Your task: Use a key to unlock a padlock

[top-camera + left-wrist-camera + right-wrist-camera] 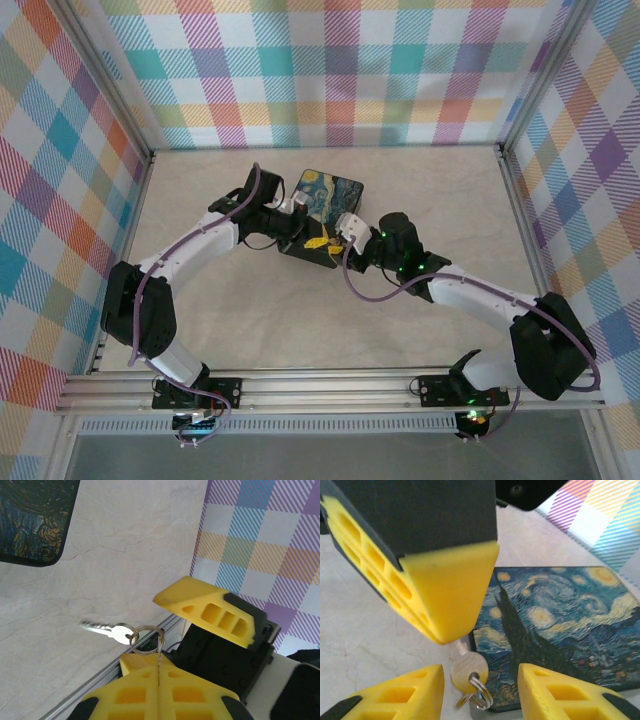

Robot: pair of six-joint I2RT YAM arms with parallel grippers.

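— Since you're up close, what's w/ the left fingers?
— I'm pressing them together on the key. Its blade is going up btwn the tips, head & ring are hanging below. A 2nd key is dangling off that ring, blurred.
— And the right fingers?
— I'm holding them apart, one each side of the key head, not touching it.
— Where abt?
— It's hanging above the surface, just beside the edge of the Starry Night box.
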